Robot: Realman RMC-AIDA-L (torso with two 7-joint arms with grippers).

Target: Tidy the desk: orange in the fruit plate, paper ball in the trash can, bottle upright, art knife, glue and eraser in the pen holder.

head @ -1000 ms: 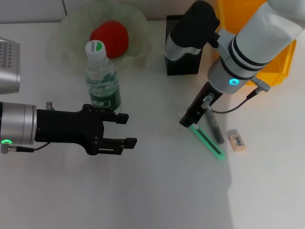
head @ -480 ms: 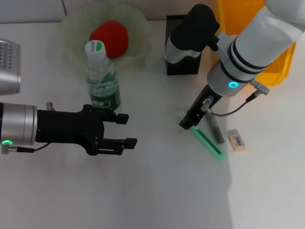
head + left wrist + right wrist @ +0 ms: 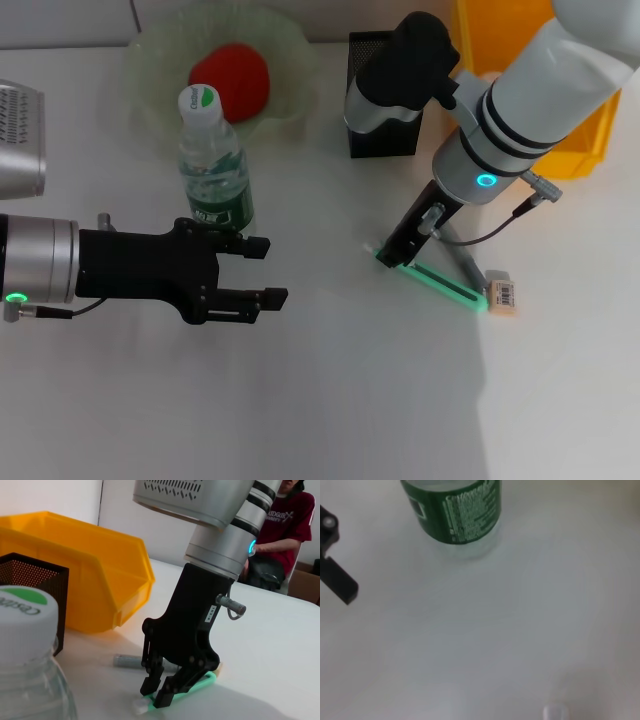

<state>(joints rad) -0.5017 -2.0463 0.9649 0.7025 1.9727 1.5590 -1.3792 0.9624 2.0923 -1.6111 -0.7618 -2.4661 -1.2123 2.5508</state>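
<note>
My right gripper (image 3: 393, 252) is low on the table and shut on the near end of the green art knife (image 3: 445, 285); the left wrist view shows its fingers (image 3: 165, 692) pinching the knife (image 3: 200, 684). The knife's far end touches the eraser (image 3: 503, 295). The grey glue stick (image 3: 458, 258) lies across behind the knife. The bottle (image 3: 212, 165) stands upright, white cap up. My left gripper (image 3: 252, 272) is open and empty, just in front of the bottle. The orange (image 3: 230, 80) lies in the fruit plate (image 3: 150, 50). The black mesh pen holder (image 3: 383, 135) stands behind my right arm. No paper ball shows.
A yellow bin (image 3: 575, 130) stands at the back right, behind the right arm. A grey perforated object (image 3: 20, 140) is at the left edge. A person sits behind the table in the left wrist view (image 3: 280, 535).
The art knife has swung on the table: its far end moved right to the eraser. My right gripper stayed in place. The left arm has not moved.
</note>
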